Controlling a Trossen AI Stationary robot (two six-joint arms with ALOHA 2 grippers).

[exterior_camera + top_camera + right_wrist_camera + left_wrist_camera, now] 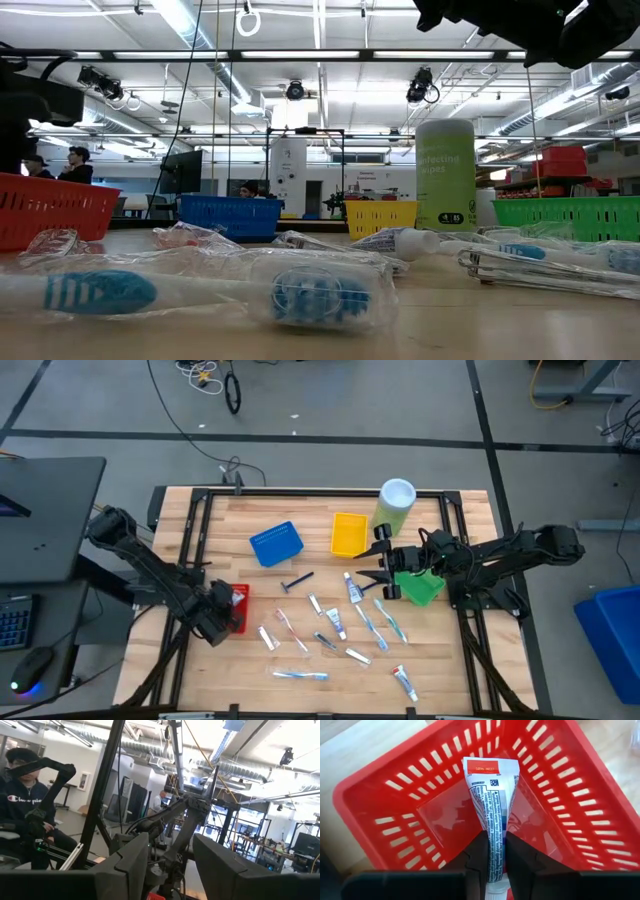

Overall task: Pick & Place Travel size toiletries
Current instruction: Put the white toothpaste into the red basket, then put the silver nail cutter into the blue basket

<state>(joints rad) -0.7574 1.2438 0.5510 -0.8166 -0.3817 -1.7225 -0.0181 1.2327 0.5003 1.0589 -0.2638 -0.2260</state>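
My left gripper (226,616) hangs above the red tray (240,596) near the table's left edge, shut on a white mini tube (492,800) with a red mark. The tube's far end is over the tray's floor (445,815). My right gripper (372,558) is open and level, pointing left, raised beside the green tray (425,590); its fingers (130,865) frame only the room. Several tubes, wrapped toothbrushes (300,675) and a dark razor (297,582) lie flat on the table's middle. In the low view a wrapped toothbrush (300,295) lies closest. My left gripper pinches the white tube between its two fingers (477,860) near the cap end (496,827). It comes from above, with the fingers along the tube's length. The tube is lifted clear and held roughly level across the red tray.
A blue tray (275,544) and a yellow tray (348,533) sit toward the far side, and a tall pale-green canister (396,500) stands by the yellow tray. A black frame rail (300,492) borders the table. A seated person (25,800) shows beyond the table.
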